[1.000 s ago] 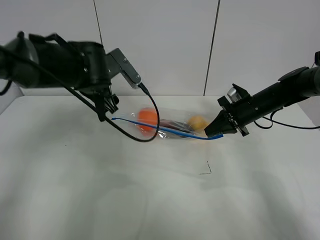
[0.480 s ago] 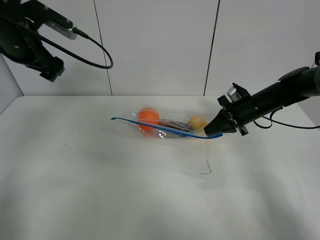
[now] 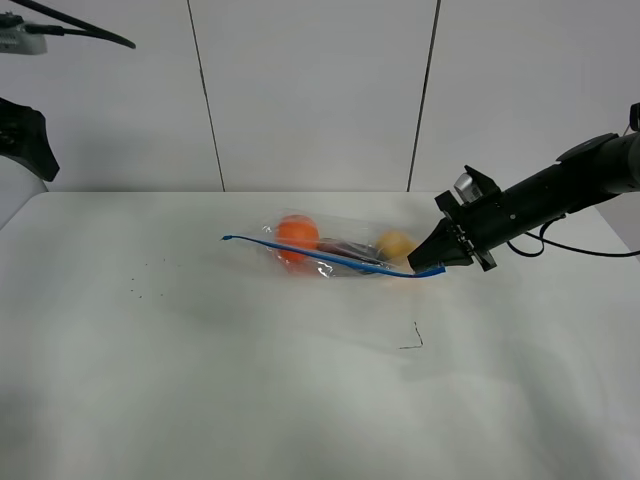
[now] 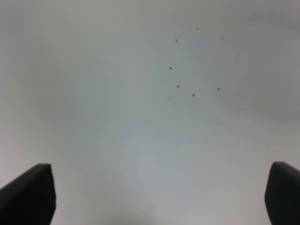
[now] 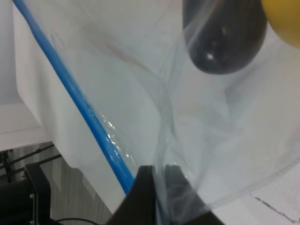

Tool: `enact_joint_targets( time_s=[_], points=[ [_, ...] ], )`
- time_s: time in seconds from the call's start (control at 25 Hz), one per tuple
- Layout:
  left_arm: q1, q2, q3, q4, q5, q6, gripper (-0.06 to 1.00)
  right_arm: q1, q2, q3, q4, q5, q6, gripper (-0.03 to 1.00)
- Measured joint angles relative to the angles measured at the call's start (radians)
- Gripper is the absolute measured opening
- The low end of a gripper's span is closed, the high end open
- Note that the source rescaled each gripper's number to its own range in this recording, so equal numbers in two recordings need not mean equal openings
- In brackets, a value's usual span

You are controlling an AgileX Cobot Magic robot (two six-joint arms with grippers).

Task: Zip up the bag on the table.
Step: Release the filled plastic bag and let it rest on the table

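The clear bag lies on the white table, with an orange, a dark eggplant and a yellow pear inside. Its blue zip strip runs along the near edge. My right gripper is shut on the bag's right end, by the strip. The right wrist view shows its fingers pinching the plastic beside the strip. My left gripper is open and empty over bare table, far from the bag. The left arm is at the far left edge.
A small black mark lies on the table in front of the bag. Tiny dark specks dot the left side and also show in the left wrist view. A panelled wall stands behind the table.
My left arm has let go of the bag's left end and pulled up and away to the far left. The bag and the right gripper have stayed put.
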Motion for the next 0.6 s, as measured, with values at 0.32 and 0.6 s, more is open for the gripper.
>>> enact_joint_targets(
  time_s=[0.32,0.6],
  points=[
    [0.001,-0.150,0.010,-0.011,-0.002,0.006,1.00,0.000,0.000,0.000,0.000,0.000,0.000,0.00],
    [0.001,-0.356,0.185,-0.048,-0.091,0.011,1.00,0.000,0.000,0.000,0.000,0.000,-0.011,0.00]
  ],
)
